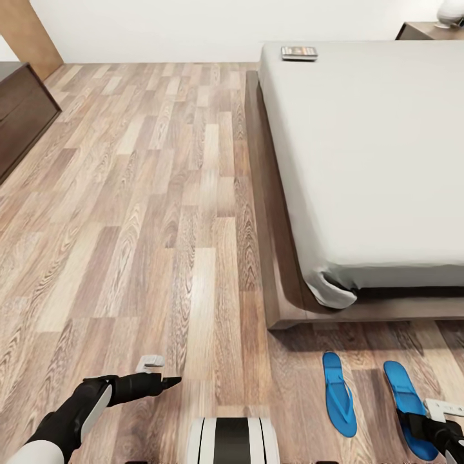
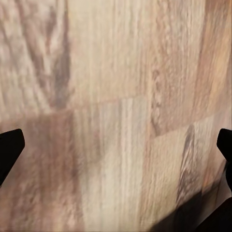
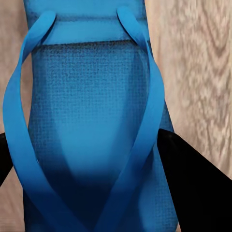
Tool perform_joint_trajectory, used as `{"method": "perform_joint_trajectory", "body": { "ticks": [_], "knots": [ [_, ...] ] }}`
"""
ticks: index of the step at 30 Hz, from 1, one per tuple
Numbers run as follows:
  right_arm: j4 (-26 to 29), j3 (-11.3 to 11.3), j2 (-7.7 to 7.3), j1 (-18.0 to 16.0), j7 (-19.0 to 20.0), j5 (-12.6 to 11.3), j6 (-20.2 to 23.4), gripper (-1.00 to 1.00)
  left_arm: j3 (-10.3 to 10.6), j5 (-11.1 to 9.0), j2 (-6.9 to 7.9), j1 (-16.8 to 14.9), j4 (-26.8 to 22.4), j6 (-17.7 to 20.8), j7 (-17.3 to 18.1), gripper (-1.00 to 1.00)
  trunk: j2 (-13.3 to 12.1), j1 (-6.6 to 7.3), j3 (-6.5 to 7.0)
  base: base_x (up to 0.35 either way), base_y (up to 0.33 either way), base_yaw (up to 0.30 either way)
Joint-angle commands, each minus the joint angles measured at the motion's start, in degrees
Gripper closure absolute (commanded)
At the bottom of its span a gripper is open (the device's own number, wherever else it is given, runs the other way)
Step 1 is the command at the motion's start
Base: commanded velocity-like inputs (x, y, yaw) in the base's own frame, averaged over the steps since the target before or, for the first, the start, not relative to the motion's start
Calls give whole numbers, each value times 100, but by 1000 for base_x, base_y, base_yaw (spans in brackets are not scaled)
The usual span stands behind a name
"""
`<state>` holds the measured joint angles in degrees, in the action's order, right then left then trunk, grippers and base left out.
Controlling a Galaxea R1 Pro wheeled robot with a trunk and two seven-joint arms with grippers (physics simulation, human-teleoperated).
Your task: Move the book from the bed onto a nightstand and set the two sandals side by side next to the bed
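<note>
right gripper (image 3: pixel 87 159) directly over right-hand blue sandal (image 1: pixel 405 403), fingers spread, one each side of its straps and sole, not seen closed on it. sandal's long axis runs toward bed (image 1: pixel 361 154) foot, parallel to second sandal (image 1: pixel 339 393) just beside it, on wood floor (image 1: pixel 161 212). right arm far nearer both sandals. left gripper (image 2: pixel 116 145) spread, empty, low over bare planks, well apart from them. book (image 1: pixel 299 53) lies at far corner of mattress, near nightstand (image 1: pixel 428 29), beyond both arms.
</note>
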<state>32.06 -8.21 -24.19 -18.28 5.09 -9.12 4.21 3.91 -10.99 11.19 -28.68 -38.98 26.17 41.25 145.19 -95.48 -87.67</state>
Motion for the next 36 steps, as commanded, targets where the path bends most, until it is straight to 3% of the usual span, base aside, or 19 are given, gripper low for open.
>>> {"method": "perform_joint_trajectory", "body": {
  "ticks": [1,8,13,16,21,31,36],
  "knots": [
    [11,-23,2,0,26,-50,34,100,23,-61,6,-3,-5,50,-11,-100,3,-1,-26,0,0,0],
    [31,-23,2,0,39,-54,2,100,23,-64,6,-6,-5,48,-11,-100,12,-19,-181,0,0,0],
    [952,-13,16,0,74,-55,-7,100,23,-70,6,-6,-5,47,-11,-100,18,-30,-270,0,0,0],
    [1140,-20,13,0,84,-57,-12,100,23,-70,6,-5,-5,46,-11,-100,18,-30,-270,0,0,0],
    [1177,-30,11,0,85,-62,-6,100,23,-70,6,-6,-4,46,-11,-100,18,-30,-270,0,0,0],
    [1163,-31,11,0,29,-46,13,100,31,-70,-7,-6,-1,46,-11,-100,31,-56,-491,0,0,0],
    [1162,-31,11,0,27,-51,27,100,26,-66,-114,-5,3,46,-11,-100,38,-68,-602,0,0,0]
  ]
}}
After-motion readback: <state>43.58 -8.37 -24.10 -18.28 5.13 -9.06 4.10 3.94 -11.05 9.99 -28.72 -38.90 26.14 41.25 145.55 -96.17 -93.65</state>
